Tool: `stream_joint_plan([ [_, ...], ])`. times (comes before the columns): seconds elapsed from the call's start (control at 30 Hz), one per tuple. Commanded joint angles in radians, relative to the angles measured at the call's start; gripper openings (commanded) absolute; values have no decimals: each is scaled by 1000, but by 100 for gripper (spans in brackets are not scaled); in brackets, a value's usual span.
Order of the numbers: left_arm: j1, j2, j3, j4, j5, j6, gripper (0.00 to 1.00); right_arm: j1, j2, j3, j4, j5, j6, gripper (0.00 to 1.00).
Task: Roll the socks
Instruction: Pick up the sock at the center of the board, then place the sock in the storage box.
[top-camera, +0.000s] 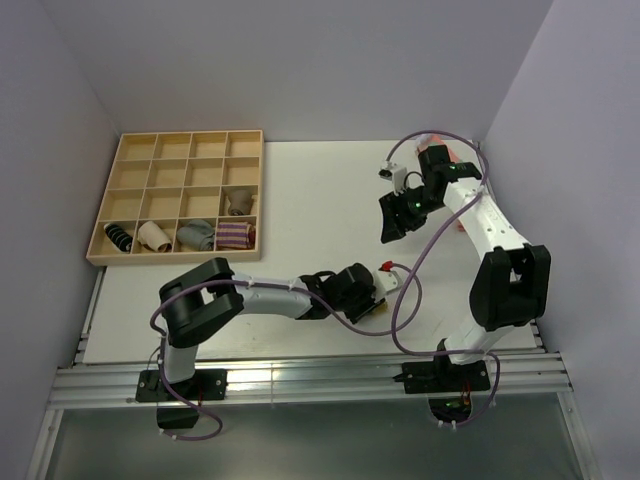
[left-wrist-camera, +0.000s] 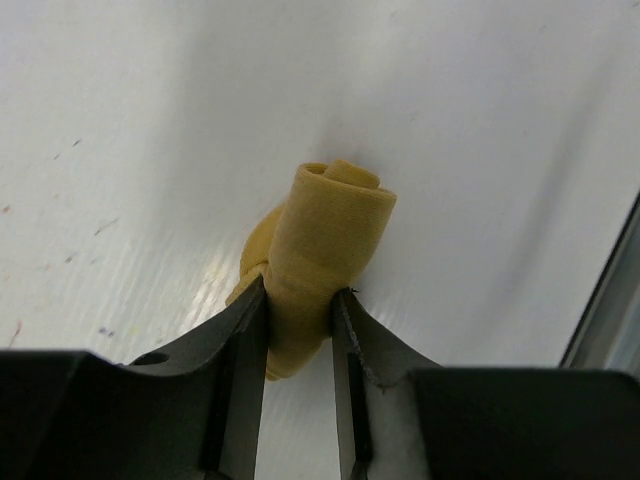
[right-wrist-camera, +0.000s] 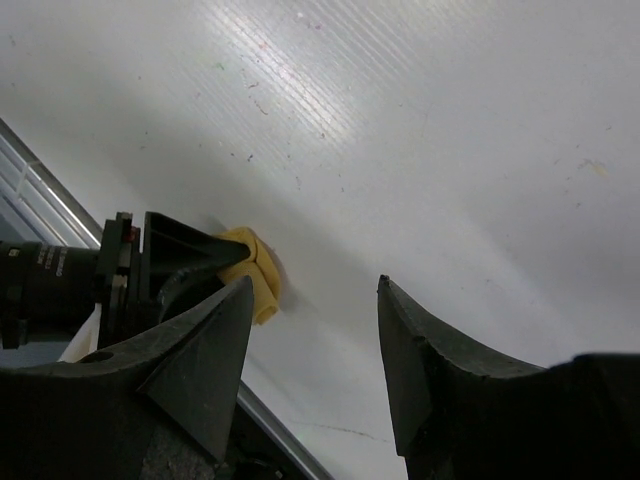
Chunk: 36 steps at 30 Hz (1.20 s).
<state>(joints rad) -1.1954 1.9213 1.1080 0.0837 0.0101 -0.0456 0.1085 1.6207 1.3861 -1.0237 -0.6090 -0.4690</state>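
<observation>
White ribbed tabletop (left-wrist-camera: 140, 120) carries the mustard-yellow rolled sock bundle (left-wrist-camera: 325, 240); the left gripper (left-wrist-camera: 300, 300) pinches its near end between two black fingers; its long axis runs straight ahead from them, the coiled end farthest out; the right gripper (right-wrist-camera: 315, 285) hangs well apart, jaws spread and empty, the bundle ahead and off to one side; the left arm is nearer.

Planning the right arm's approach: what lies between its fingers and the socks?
Only bare table, per the right wrist view; the left gripper holds the socks.
</observation>
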Motion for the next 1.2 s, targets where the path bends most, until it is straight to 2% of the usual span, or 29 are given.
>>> stream_joint_plan([
  [0.0,26,-28,-40,-137,-55,-10,0,-10,-56,4,28,8,12,60],
  [0.9,164,-225,-36,-121,-157,4,0,-15,-110,24,-6,23,4,60],
  [1.17,253,-303,-19,-104,-283,0,0,-15,-114,24,-10,25,0,59],
])
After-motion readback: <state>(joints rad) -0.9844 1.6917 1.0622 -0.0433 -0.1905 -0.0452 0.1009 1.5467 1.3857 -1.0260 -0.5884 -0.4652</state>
